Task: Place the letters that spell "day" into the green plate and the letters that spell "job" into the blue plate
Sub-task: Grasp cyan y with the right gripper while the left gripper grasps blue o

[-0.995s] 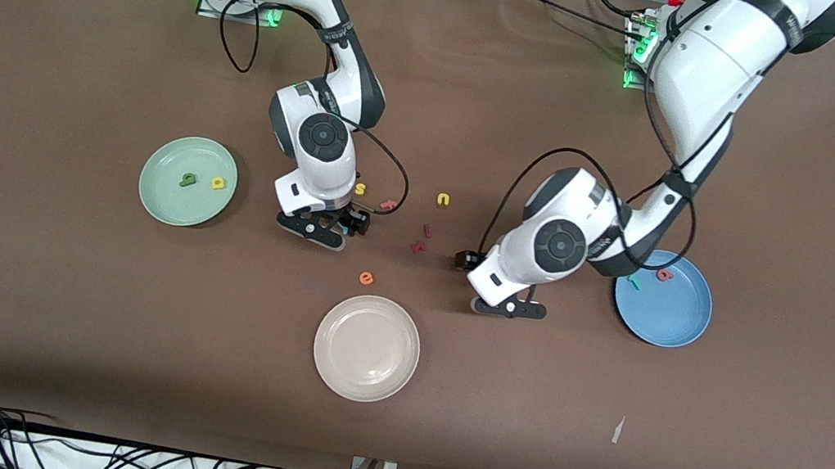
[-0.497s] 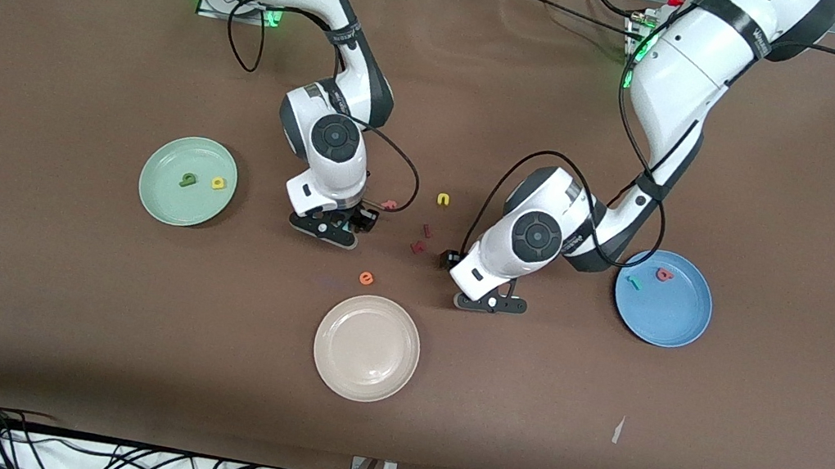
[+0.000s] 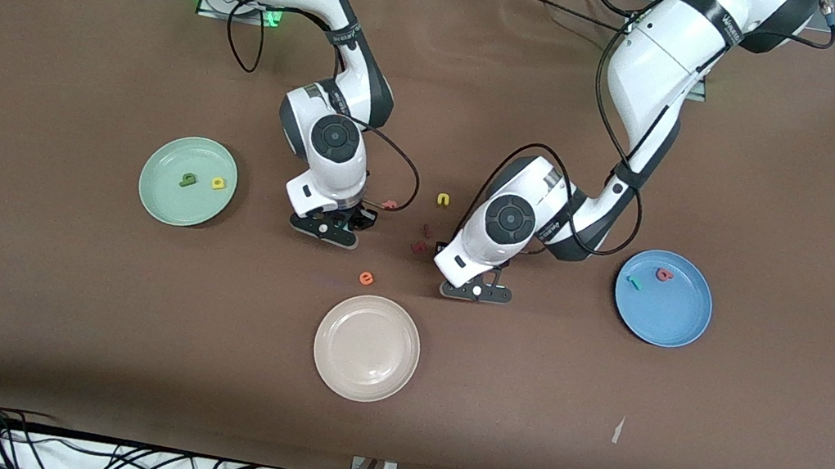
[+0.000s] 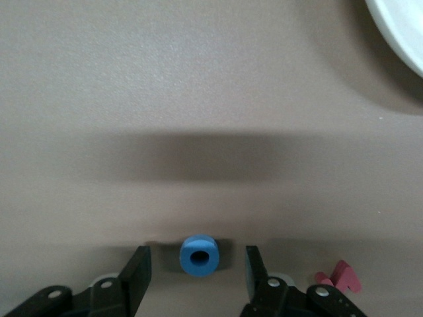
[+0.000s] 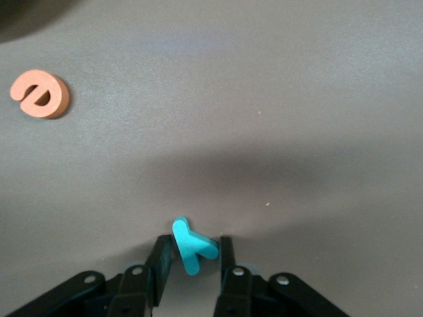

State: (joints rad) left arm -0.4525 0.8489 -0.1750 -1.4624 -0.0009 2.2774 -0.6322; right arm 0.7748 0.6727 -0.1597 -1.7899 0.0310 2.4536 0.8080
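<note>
My right gripper (image 5: 195, 241) is low on the table, its fingers closing in on both sides of the teal y (image 5: 192, 246). The left gripper (image 4: 197, 251) is open around the blue o (image 4: 199, 255), with a gap on each side. In the front view the right gripper (image 3: 325, 227) and the left gripper (image 3: 473, 291) hide both letters. The green plate (image 3: 170, 202) holds an olive letter (image 3: 187, 179) and a yellow letter (image 3: 218, 183). On the blue plate (image 3: 662, 316) lie the teal j (image 3: 632, 281) and the coral b (image 3: 663, 274).
A cream plate (image 3: 366, 348) sits nearer the front camera, with an orange e (image 3: 366, 278) just above it in the view. A yellow u (image 3: 442, 199), two dark red letters (image 3: 421, 240) and a coral letter (image 3: 389, 203) lie between the two grippers.
The left arm has swung from beside the blue plate toward the table's middle, and its jaws have narrowed around the blue o. The right gripper's fingers have closed in on the teal y.
</note>
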